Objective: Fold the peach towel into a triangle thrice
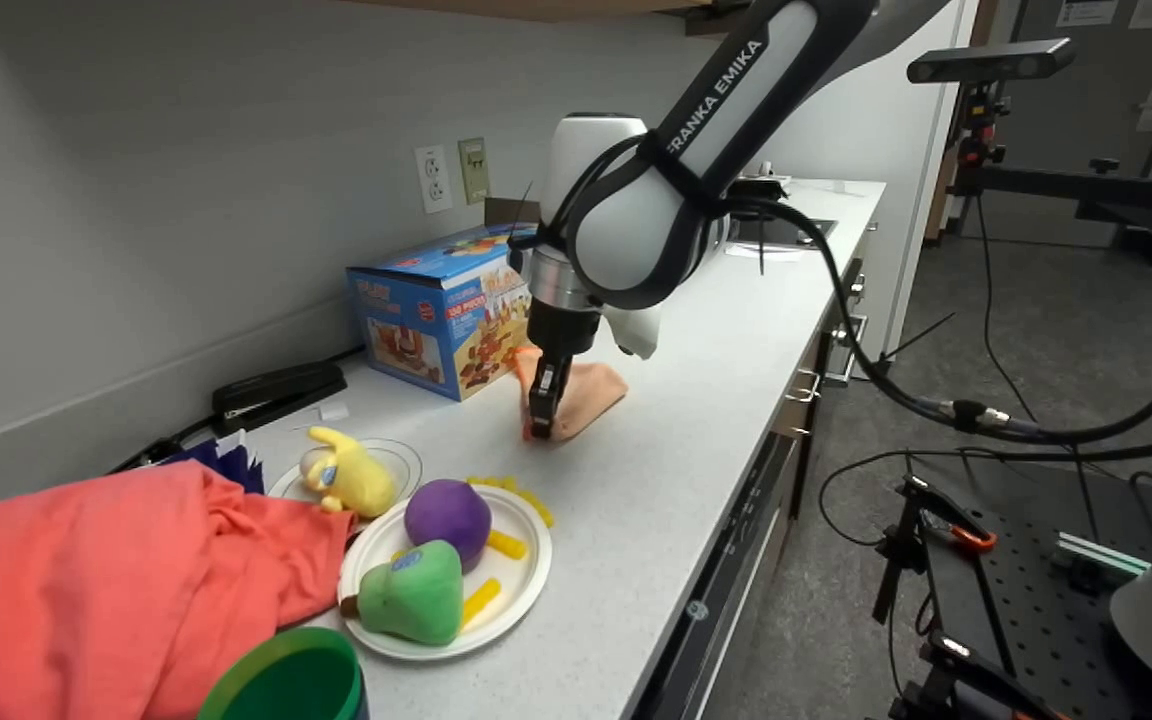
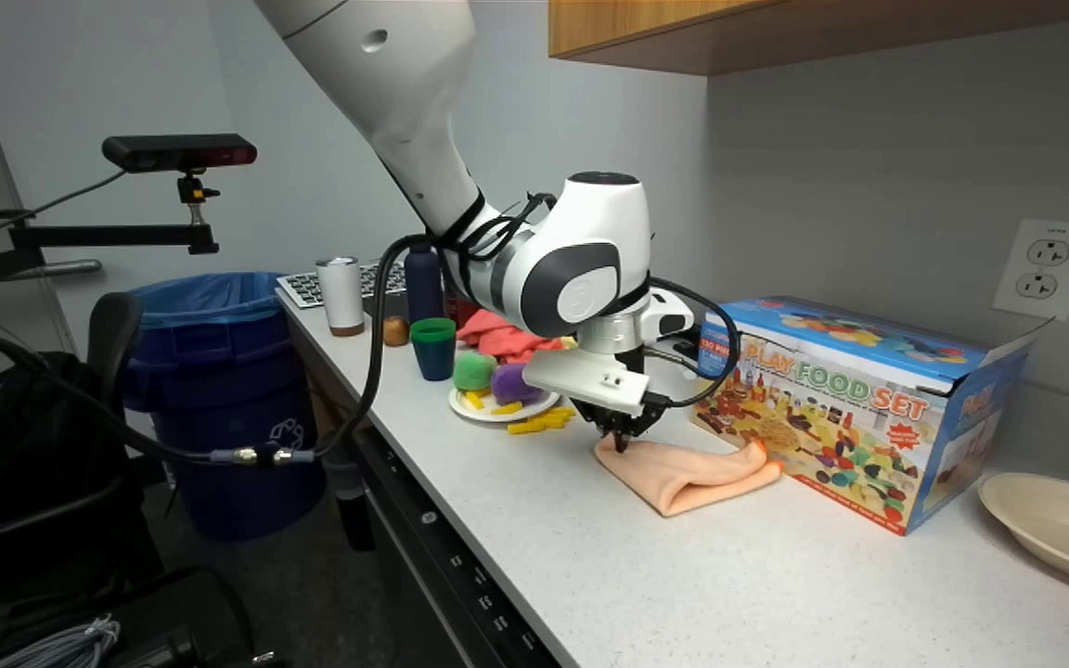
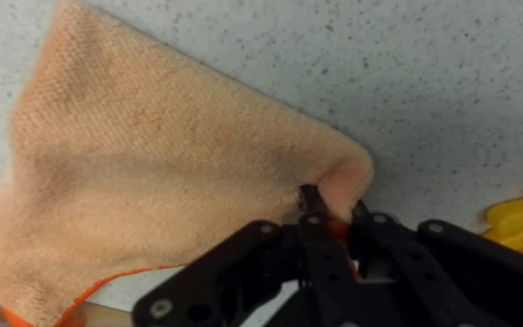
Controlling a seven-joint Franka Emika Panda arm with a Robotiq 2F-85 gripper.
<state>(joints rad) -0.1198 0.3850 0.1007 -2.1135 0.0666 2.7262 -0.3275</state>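
Observation:
The peach towel lies folded on the white counter, with orange edging. It also shows in an exterior view, where one end has loose overlapping layers. My gripper points down at the towel's end near the plate. In the wrist view, the fingers of the gripper are close together with a bunched corner of the towel pinched between them. The rest of the towel lies spread to the left in that view. The fingertips are partly hidden by the cloth.
A play food box stands against the wall beside the towel. A white plate with plush toys, yellow pieces, a red cloth and a green cup lie along the counter. A beige plate sits beyond the box.

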